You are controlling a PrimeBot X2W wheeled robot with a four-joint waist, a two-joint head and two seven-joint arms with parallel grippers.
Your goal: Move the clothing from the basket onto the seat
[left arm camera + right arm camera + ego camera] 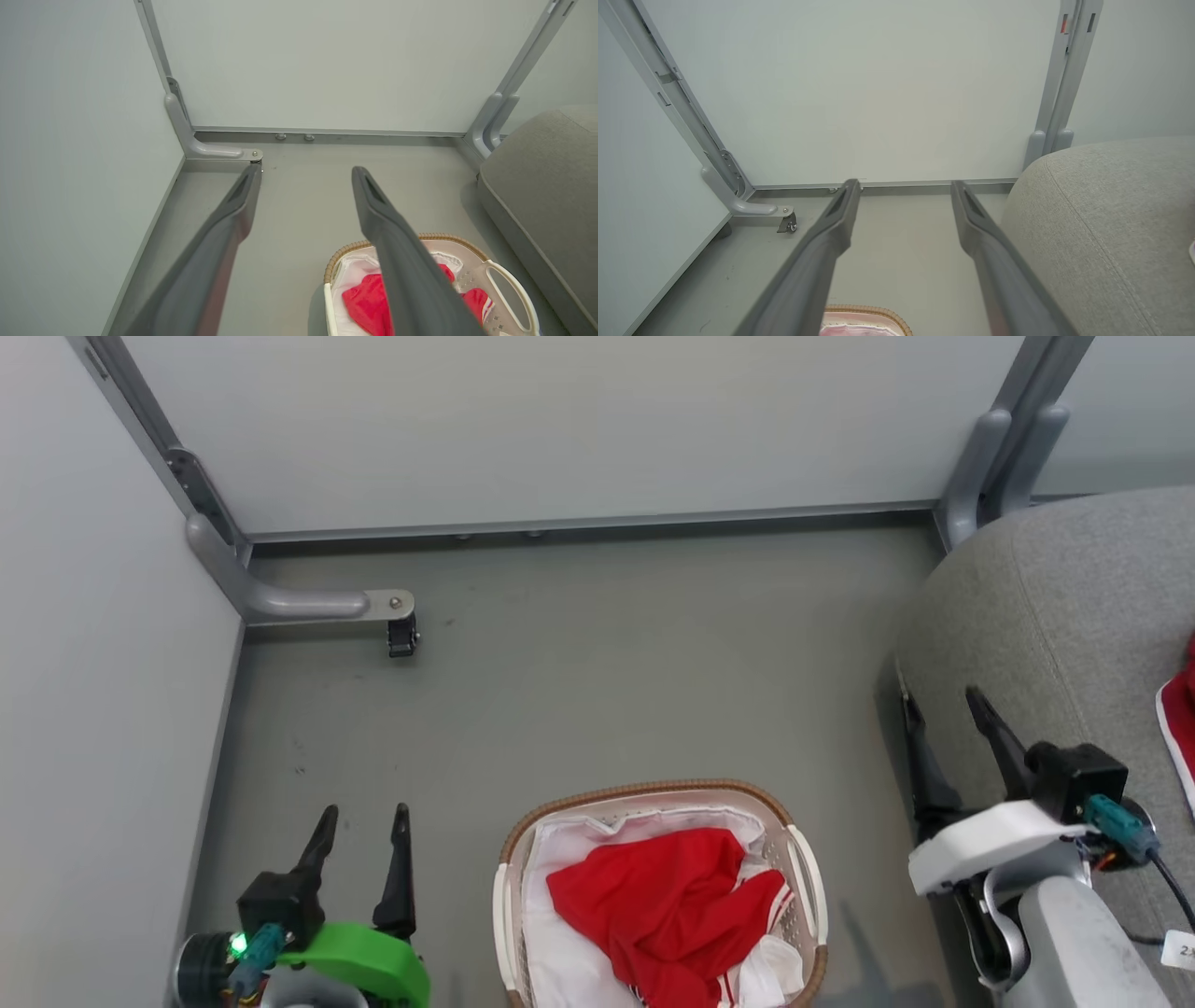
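Note:
Red clothing with white stripes lies crumpled in the oval cream basket on its white liner, at the bottom middle of the head view. A second red garment with white trim lies on the grey seat at the right edge. My left gripper stands open left of the basket, above the floor, nothing between its fingers. My right gripper is open beside the seat's front edge, also empty. The left wrist view shows the basket and clothing partly behind a finger.
Pale partition walls close the corner at the left and back. A grey bracket foot with a small caster juts onto the floor at the left. Another grey post base stands by the seat's far corner. Grey floor lies beyond the basket.

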